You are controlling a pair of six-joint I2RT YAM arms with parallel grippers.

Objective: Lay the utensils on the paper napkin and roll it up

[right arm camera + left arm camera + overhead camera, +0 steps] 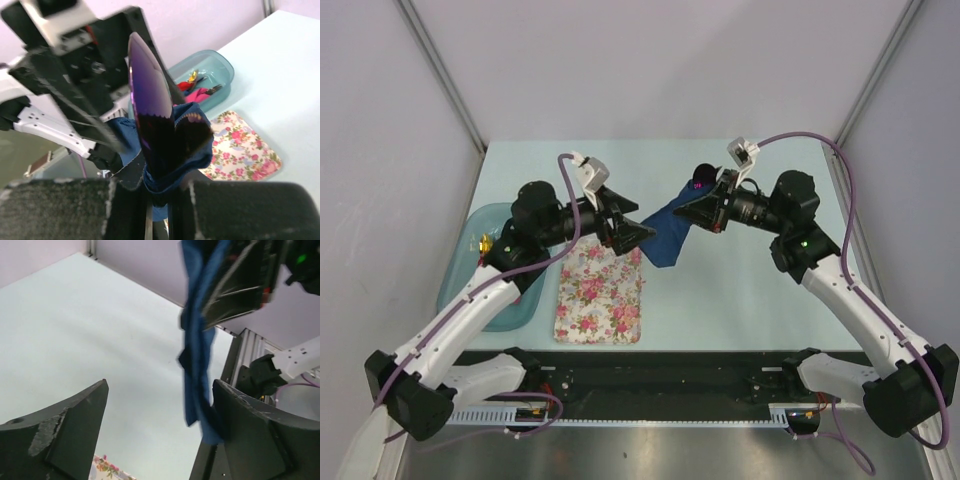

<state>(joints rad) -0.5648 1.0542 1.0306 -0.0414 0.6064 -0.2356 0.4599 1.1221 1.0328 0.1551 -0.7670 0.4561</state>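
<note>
Two hands meet above the tabletop (740,290): the right hand (688,210) grips the twisted navy paper napkin (665,238) (purple spoon (150,120) inside), which slants near-left into the open left hand (638,234).

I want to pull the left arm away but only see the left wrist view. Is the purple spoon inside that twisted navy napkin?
Observer: Yes. The purple spoon pokes bowl-first out of the navy napkin, with the right gripper jaws shut on the bundle.
Operator: And a gold utensil?
Observer: A gold piece lies in the teal tray, apart from the bundle.
Operator: What is under the napkin?
Observer: Its lower end hangs by the floral mat, at its far right corner.
</note>
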